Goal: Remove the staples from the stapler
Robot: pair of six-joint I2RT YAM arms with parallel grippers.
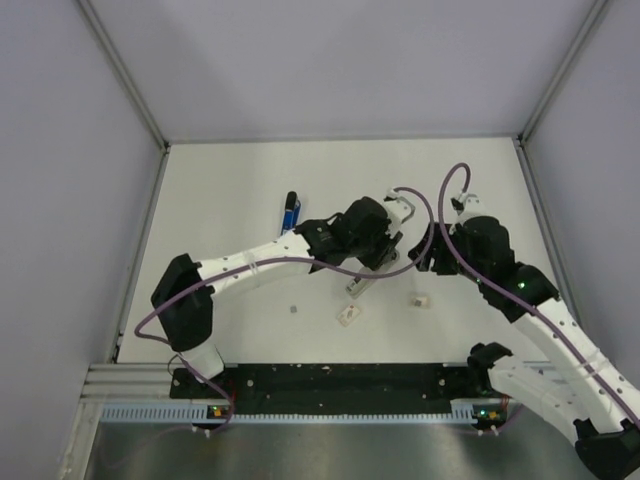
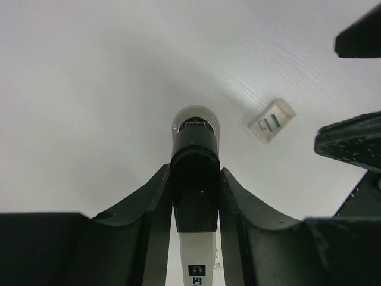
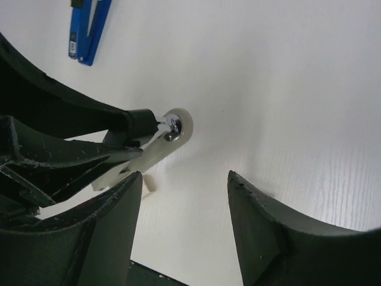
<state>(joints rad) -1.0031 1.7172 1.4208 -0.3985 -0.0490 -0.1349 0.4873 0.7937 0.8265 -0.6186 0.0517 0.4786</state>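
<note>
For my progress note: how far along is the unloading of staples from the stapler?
Done: the left claw is shut on the white stapler. In hand: the open right claw is at its front end, holding nothing. Left: taking the staples out; none show at the stapler. A tiny grey speck on the table may be staples, I cannot tell.

Left pincer [image 2: 195,174], clamping the white stapler [image 2: 195,143], and right pincer [image 3: 183,182], jaws apart just beside the stapler's nose, are crowding the middle of the tabletop [image 1: 230,180]. One small box [image 1: 348,316] and a second box [image 1: 419,299] are lying near, toward the arm bases. The blue stapler [image 1: 290,212] is lying beyond the left forearm. Bare surface is stretching toward the far wall [image 1: 340,70] and along both sides, leaving passage for a pincer.
</note>
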